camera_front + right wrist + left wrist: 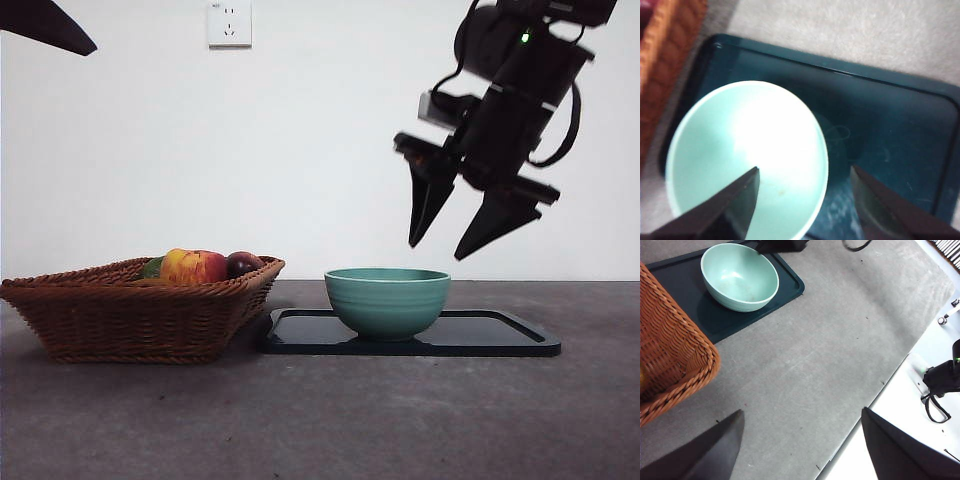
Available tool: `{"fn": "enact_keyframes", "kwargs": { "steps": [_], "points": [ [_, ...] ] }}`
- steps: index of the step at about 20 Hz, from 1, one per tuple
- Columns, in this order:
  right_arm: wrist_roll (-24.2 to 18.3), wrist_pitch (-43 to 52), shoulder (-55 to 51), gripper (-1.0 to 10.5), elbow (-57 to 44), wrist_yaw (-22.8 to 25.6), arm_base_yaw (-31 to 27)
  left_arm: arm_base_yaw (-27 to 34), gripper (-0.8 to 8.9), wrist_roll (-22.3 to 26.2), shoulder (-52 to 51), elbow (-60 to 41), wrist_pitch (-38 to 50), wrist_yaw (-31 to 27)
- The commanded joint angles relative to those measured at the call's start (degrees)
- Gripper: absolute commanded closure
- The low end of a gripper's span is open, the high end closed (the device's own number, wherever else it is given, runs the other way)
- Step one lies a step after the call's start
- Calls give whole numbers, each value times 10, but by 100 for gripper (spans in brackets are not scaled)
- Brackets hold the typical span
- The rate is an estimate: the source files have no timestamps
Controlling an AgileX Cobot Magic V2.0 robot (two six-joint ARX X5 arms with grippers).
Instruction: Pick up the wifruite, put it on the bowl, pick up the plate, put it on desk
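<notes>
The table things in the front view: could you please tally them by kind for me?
Brown woven wicker basket: 1
Teal-green glazed ceramic bowl: 1
Flat black rectangular tray: 1
Fruits showing above the basket rim: 3, namely a red-yellow apple, a dark purple plum and a green fruit
Total: 6

A brown woven wicker basket (140, 315) and a flat black rectangular tray (500, 338) are seen side by side on the dark grey speckled desk (330, 420).

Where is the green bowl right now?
The bowl stands on the black tray near the middle of the front view, just beside the wicker basket, with the right gripper hanging open above it.
</notes>
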Motion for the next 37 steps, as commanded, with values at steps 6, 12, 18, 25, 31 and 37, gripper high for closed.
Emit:
{"fn": "enact_keyframes", "kwargs": {
  "steps": [6,12,18,25,31,37],
  "points": [
    [-5,35,64,728,12,3,2,-3,439,7,4,11,3,3],
    [-14,55,67,941,12,28,2,-3,439,7,4,11,2,3],
    [-17,57,36,941,14,28,2,-3,439,7,4,11,2,3],
    [-17,-1,-90,941,14,28,6,-3,439,7,4,11,2,2],
    [-32,-125,-221,941,13,28,31,-3,439,7,4,11,2,3],
    [-29,-152,-334,941,-59,59,85,-3,439,7,4,11,-1,2]
  ]
}}
